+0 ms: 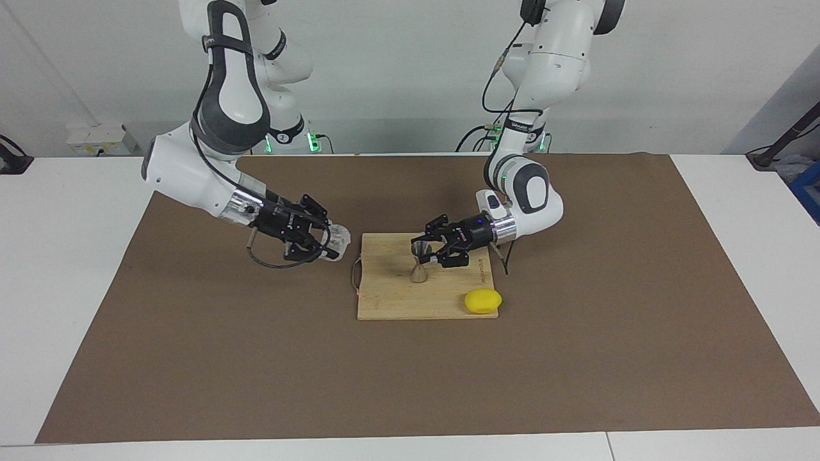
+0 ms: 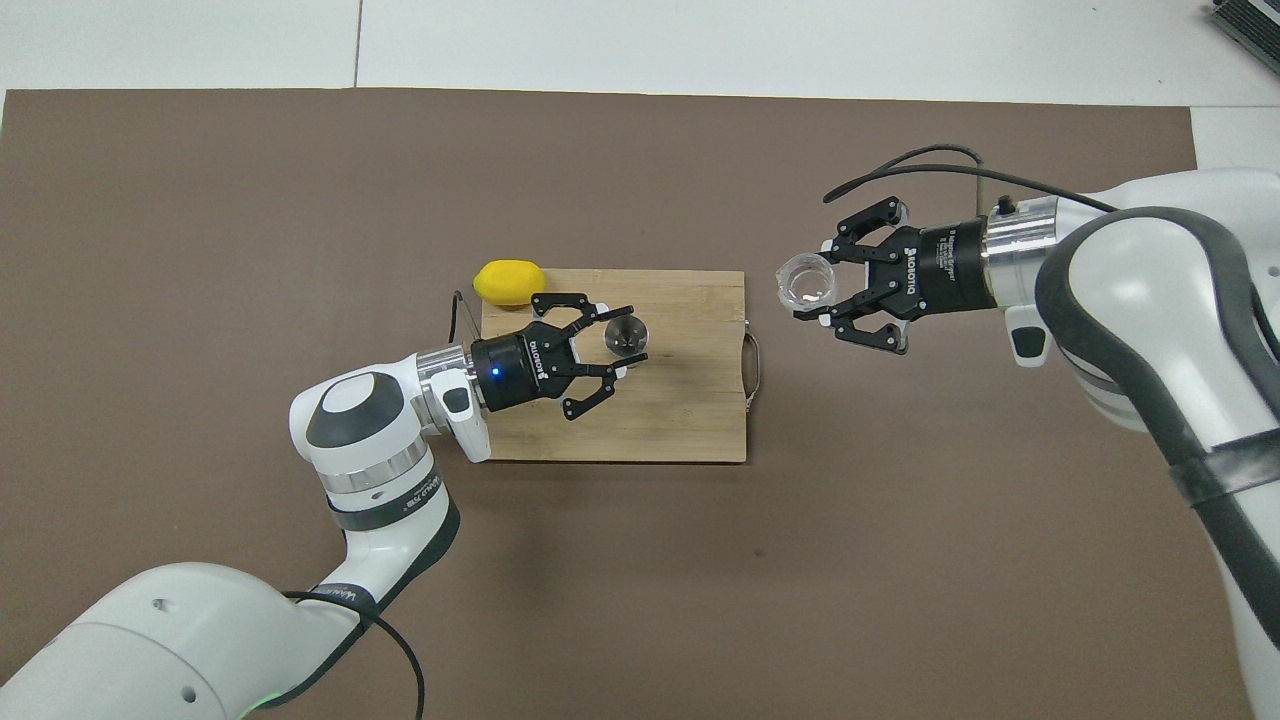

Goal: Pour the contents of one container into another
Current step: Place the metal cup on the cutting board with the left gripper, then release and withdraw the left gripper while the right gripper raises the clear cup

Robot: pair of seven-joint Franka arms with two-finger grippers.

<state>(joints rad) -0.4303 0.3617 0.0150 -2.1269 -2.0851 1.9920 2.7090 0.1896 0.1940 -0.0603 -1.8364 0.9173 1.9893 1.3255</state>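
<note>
The left end effector (image 1: 430, 251) is pinched on the steel jigger (image 1: 419, 261), gripping it around its upper cone while the jigger stands upright on the wooden cutting board (image 1: 397, 301), roughly at the board's middle. In the overhead view the jigger's (image 2: 627, 335) round open mouth shows between the fingertips of the left end effector (image 2: 622, 344).

The right end effector (image 1: 328, 243) is clamped on the clear cup (image 1: 337, 240), holding it raised above the brown mat (image 1: 192, 358), just off the cutting board's edge at the right arm's end. From above, the cup (image 2: 806, 283) sits upright, its open mouth facing up, at the tip of the right end effector (image 2: 820, 285).

A yellow lemon (image 1: 483, 301) rests at the board's corner, toward the left arm's end of the surface and farther from the robots than the jigger.
</note>
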